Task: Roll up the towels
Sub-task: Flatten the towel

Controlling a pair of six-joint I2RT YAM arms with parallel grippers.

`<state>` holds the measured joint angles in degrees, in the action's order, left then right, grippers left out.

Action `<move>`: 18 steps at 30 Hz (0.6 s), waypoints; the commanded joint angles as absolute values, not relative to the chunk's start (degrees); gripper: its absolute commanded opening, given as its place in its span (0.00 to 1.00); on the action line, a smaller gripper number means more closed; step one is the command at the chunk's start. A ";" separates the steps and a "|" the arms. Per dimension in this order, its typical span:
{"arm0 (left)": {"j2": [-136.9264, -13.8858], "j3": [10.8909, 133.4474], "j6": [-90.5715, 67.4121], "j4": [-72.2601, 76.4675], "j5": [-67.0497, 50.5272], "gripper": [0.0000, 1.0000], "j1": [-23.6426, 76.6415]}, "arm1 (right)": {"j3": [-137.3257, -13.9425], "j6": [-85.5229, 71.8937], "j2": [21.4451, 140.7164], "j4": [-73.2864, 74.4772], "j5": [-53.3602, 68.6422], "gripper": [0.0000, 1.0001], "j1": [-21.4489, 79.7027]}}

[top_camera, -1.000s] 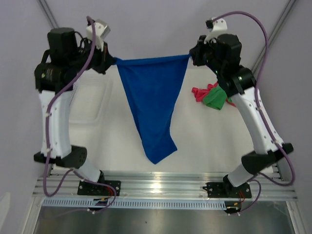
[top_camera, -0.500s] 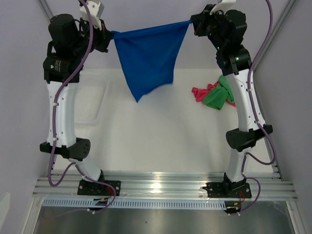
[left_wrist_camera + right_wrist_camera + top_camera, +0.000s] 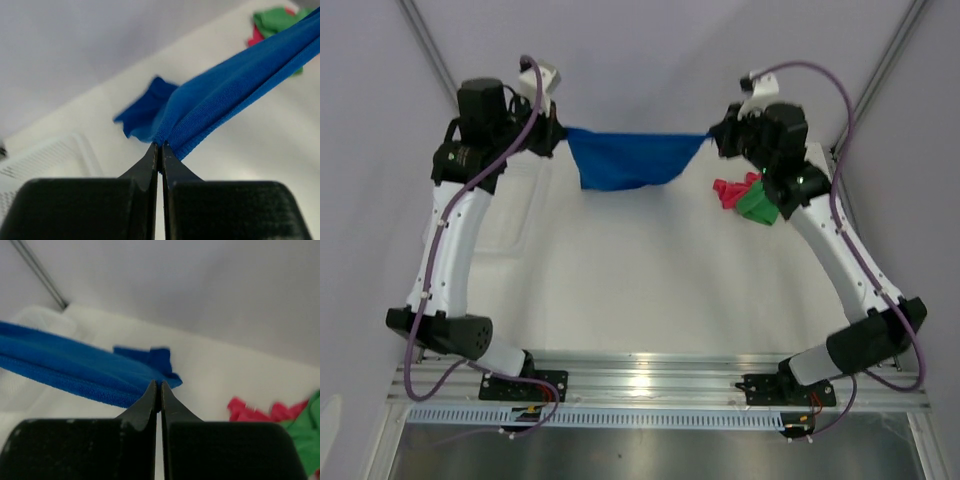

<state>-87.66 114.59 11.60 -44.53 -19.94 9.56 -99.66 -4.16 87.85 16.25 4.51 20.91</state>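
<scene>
The royal blue towel (image 3: 632,160) is stretched between my two grippers at the far side of the table, hanging as a shallow band. My left gripper (image 3: 560,134) is shut on its left corner; the cloth (image 3: 225,90) runs away from the shut jaws in the left wrist view. My right gripper (image 3: 712,138) is shut on its right corner; the cloth (image 3: 75,367) shows in the right wrist view. The green towel (image 3: 760,203) and the pink-red towel (image 3: 730,190) lie crumpled together at the far right, below my right gripper.
A white mesh basket (image 3: 505,215) sits on the white table at the far left, partly under my left arm. Grey walls close the back and both sides. An aluminium rail (image 3: 650,375) runs along the near edge.
Both grippers came down from their raised position with the blue towel. Its long hanging point has swung up and away, leaving a short band.
</scene>
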 commanded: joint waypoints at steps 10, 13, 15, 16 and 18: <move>-59.00 68.60 21.61 -54.40 -20.21 0.01 7.56 | -51.00 -14.40 60.04 13.71 -11.68 0.00 36.46; -55.91 60.67 23.99 -56.77 -20.74 0.01 7.56 | -45.89 -19.06 57.32 17.22 -11.86 0.00 39.19; -53.36 57.58 25.57 -59.84 -20.57 0.01 7.56 | -44.13 -21.69 56.25 19.59 -11.69 0.00 40.42; -52.48 56.26 25.84 -60.64 -20.39 0.01 7.56 | -43.77 -22.40 55.47 20.21 -11.43 0.00 42.08; -49.84 53.89 26.97 -62.91 -19.95 0.01 7.56 | -42.55 -23.90 54.93 21.70 -11.51 0.00 43.94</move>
<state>-54.15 55.81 21.50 -57.63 -24.69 9.23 -43.68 -20.73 57.80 16.45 -4.36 42.92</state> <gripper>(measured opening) 0.011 0.010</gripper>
